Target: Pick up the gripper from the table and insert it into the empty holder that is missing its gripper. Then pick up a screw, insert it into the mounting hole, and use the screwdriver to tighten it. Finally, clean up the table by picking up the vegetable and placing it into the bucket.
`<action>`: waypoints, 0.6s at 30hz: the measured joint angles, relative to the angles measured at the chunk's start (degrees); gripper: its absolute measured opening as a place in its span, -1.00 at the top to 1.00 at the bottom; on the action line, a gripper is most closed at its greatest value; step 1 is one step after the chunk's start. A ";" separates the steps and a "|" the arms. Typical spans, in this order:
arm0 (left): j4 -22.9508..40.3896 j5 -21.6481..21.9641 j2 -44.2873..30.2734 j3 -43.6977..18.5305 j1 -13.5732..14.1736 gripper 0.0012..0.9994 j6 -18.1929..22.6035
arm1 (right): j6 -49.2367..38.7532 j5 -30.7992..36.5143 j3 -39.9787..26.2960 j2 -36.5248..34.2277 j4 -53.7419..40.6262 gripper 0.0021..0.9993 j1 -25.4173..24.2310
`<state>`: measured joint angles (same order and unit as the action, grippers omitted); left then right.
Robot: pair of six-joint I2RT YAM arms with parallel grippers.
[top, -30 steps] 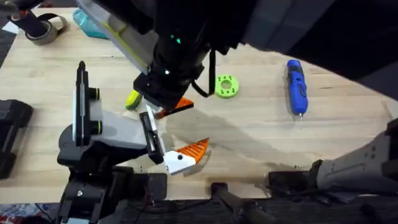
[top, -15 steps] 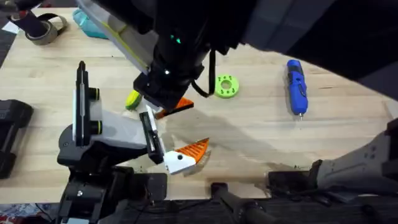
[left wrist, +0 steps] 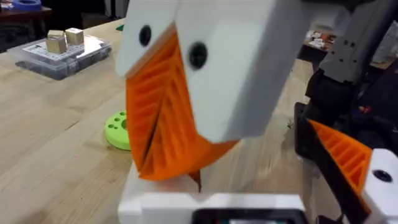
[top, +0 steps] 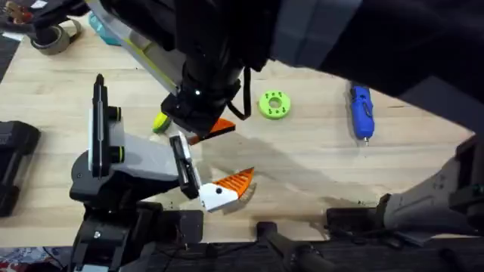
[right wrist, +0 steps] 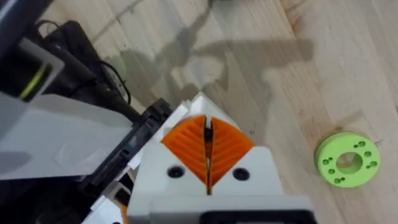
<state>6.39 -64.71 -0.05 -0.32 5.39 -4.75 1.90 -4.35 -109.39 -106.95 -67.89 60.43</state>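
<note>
Shifting a little since a second ago, the right arm's dark bulk now covers the top of the screwdriver [top: 361,113], while the right gripper [top: 198,113] stays low over the holder [top: 181,160]. Its orange pads [right wrist: 227,146] are pressed together, apparently pinching the gripper [top: 218,128], whose dark orange wedge juts out beside them just above the bracket. That low, tilted hold likely serves to line the part's white base up with the empty slot opposite the twin finger [top: 231,183], already seated at the holder's other side. Whether the left gripper [top: 204,177] is open or closed cannot be told. Insertion looks unfinished. Farther off, the vegetable [top: 160,121] lies near the grey arm body, and the green disc [top: 274,104] sits on bare table [top: 318,166], both untouched.
</note>
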 joint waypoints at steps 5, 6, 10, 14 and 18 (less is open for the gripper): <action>0.00 -0.01 0.00 0.00 0.00 -0.97 0.00 | -0.01 0.01 -0.03 -0.01 0.01 0.99 0.03; 0.00 -0.01 0.00 0.00 0.00 -0.97 0.00 | -0.01 0.01 -0.03 0.00 0.01 0.99 0.03; 0.00 -0.02 0.00 0.00 0.00 -0.97 0.00 | -0.01 0.01 -0.03 0.00 0.00 0.99 0.03; 0.00 -0.02 0.00 0.00 0.00 -0.97 0.00 | -0.01 0.01 -0.06 0.00 0.01 0.99 0.03; -0.01 -0.02 0.00 0.00 0.00 -0.97 0.01 | 0.03 0.00 -0.06 0.00 0.00 0.95 0.03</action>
<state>6.39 -64.73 -0.05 -0.32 5.39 -4.75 1.94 -4.35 -109.45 -106.94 -67.89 60.47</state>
